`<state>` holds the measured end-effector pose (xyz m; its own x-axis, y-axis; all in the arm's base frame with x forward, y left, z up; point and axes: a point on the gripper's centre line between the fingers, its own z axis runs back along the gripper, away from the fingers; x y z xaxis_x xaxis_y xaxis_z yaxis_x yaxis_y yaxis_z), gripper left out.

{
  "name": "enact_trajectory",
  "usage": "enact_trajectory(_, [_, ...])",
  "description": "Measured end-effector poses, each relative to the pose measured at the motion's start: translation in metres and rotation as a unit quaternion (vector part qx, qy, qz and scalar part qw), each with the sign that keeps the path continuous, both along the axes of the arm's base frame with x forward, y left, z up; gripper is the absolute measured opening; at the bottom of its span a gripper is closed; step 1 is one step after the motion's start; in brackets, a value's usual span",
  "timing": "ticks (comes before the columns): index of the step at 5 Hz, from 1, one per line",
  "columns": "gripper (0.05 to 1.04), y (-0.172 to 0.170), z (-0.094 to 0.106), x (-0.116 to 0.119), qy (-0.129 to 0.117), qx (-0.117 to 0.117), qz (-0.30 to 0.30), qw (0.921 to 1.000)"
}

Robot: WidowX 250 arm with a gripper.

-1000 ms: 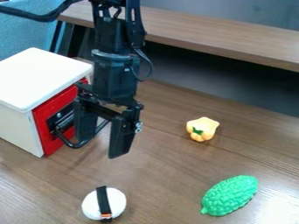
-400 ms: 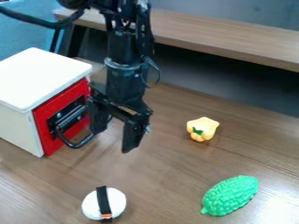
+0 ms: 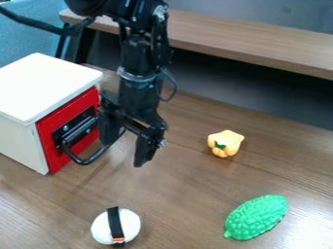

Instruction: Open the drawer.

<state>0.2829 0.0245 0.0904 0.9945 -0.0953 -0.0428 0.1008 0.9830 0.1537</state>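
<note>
The gripper (image 3: 123,154) hangs open in front of the drawer, just right of its handle, one finger on each side of a wide gap. Red, with a dark plate in its middle, the drawer front (image 3: 50,127) sits flush in the white cabinet (image 3: 18,137) at the left. A black loop handle (image 3: 84,161) sticks out from that plate. The gripper's finger nearer the drawer overlaps the right end of the handle; whether they touch I cannot tell.
A yellow pepper-like toy (image 3: 225,143) lies right of the gripper. Toward the front are a white ball-shaped piece with a black band (image 3: 131,225) and a bumpy green toy (image 3: 256,217). A wooden ledge (image 3: 253,44) runs along the back.
Compared with the earliest frame, the gripper has shifted right and slightly up, uncovering more of the handle plate. Since the later one it has edged slightly left. The drawer has not moved.
</note>
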Motion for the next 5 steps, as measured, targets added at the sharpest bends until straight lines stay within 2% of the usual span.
enact_trajectory(1, [0.999,0.012,-0.003,0.004,-0.008,0.017,0.0,0.9998])
enact_trajectory(3, [0.999,0.032,-0.009,0.012,-0.006,0.04,0.001,0.9992])
enact_trajectory(4, [0.999,0.041,-0.016,0.013,-0.004,0.042,0.005,0.9991])
enact_trajectory(5, [0.999,0.049,-0.019,0.019,-0.024,0.035,0.008,0.9991])
